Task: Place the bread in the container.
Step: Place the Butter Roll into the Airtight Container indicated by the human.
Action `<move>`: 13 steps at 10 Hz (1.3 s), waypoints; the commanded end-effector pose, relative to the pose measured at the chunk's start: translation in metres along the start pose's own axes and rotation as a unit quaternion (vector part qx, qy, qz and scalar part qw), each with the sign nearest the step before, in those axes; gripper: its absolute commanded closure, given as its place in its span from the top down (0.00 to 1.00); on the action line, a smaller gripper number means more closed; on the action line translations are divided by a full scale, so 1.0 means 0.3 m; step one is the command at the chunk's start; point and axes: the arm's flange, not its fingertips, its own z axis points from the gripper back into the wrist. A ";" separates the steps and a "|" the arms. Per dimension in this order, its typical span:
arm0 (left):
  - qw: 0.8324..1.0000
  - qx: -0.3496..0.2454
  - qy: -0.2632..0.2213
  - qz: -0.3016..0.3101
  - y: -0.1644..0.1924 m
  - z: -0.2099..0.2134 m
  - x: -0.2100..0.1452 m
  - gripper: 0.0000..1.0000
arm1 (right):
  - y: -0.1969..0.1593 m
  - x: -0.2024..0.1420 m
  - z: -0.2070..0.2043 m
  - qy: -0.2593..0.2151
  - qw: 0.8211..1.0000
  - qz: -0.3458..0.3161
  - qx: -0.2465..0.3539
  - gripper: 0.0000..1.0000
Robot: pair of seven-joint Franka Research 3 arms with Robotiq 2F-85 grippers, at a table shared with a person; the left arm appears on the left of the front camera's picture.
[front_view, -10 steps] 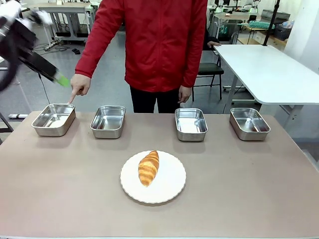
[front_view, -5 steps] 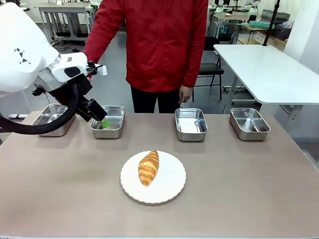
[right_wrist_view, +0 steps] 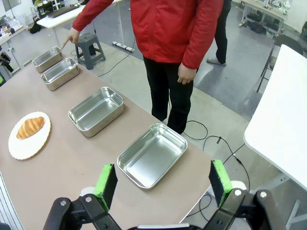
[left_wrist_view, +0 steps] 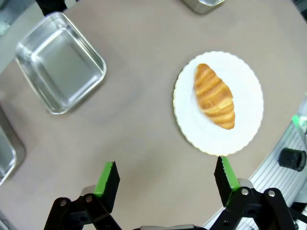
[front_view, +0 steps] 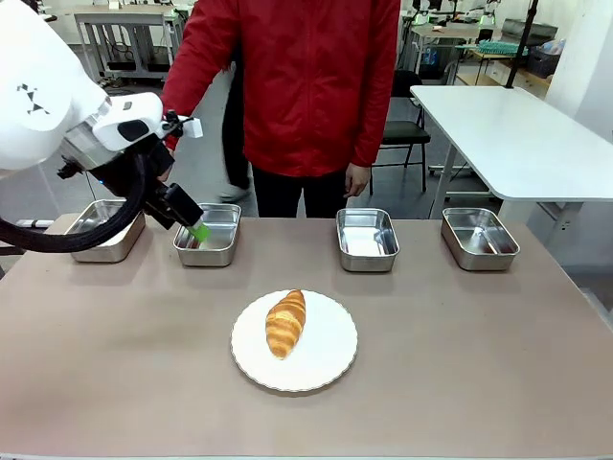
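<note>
The bread (front_view: 285,323) lies lengthwise on a round white plate (front_view: 330,359) at the near middle of the worktop (front_view: 479,364), untouched. Four steel pans stand in a row along the far edge, and the person's hand (right_wrist_view: 73,35) points at the far-left one, so that pan is probably the container (front_view: 84,240); the arm hides part of it in the front view. The left pincer (left_wrist_view: 167,175) hangs spread wide above the worktop, off to the left of the plate, holding nothing. The right pincer (right_wrist_view: 163,184) is likewise spread and empty, with the far-right pan (front_view: 479,237) ahead of it.

The chief risk is the wrong pan: the second pan from the left (front_view: 208,233) sits just beside the container and looks identical. A grip across the bread's tapered ends could slip, and a descent too low could tip the plate by its rim.
</note>
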 end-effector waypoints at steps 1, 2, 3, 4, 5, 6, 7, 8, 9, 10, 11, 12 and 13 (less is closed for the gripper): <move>0.998 0.004 0.042 0.047 -0.107 -0.115 0.069 1.00 | 0.003 0.000 0.003 -0.002 1.000 0.003 0.000 1.00; 0.996 0.022 0.066 0.053 -0.179 -0.164 0.117 1.00 | 0.003 0.000 0.003 -0.002 1.000 0.003 0.000 1.00; 0.991 0.044 0.104 0.068 -0.249 -0.241 0.158 1.00 | 0.003 0.000 0.003 -0.002 1.000 0.003 0.000 1.00; 0.985 0.085 0.120 0.095 -0.314 -0.305 0.167 1.00 | 0.003 0.000 0.003 -0.002 1.000 0.003 0.000 1.00; 0.981 0.092 0.134 0.105 -0.381 -0.362 0.173 1.00 | 0.003 0.000 0.003 -0.002 1.000 0.003 0.000 1.00; 0.980 0.092 0.143 0.104 -0.440 -0.429 0.179 1.00 | 0.003 0.000 0.003 -0.002 1.000 0.003 0.000 1.00; 0.978 0.101 0.149 0.106 -0.480 -0.481 0.176 1.00 | 0.003 0.000 0.003 -0.002 1.000 0.003 0.000 1.00; 0.978 0.093 0.147 0.117 -0.508 -0.531 0.184 1.00 | 0.003 0.000 0.003 -0.002 1.000 0.003 0.000 1.00; 0.976 0.096 0.144 0.129 -0.518 -0.556 0.194 1.00 | 0.003 0.000 0.003 -0.002 1.000 0.003 0.000 1.00; 0.965 0.133 0.185 0.126 -0.484 -0.551 0.195 1.00 | 0.003 0.000 0.003 -0.002 1.000 0.003 0.000 1.00; 0.978 0.086 0.151 0.114 -0.517 -0.542 0.150 1.00 | 0.003 0.000 0.003 -0.002 1.000 0.003 0.000 1.00; 0.978 0.086 0.151 0.114 -0.517 -0.542 0.150 1.00 | 0.003 0.000 0.003 -0.002 1.000 0.003 0.000 1.00; 0.974 0.098 0.165 0.120 -0.500 -0.567 0.160 1.00 | 0.003 0.000 0.003 -0.002 1.000 0.003 0.000 1.00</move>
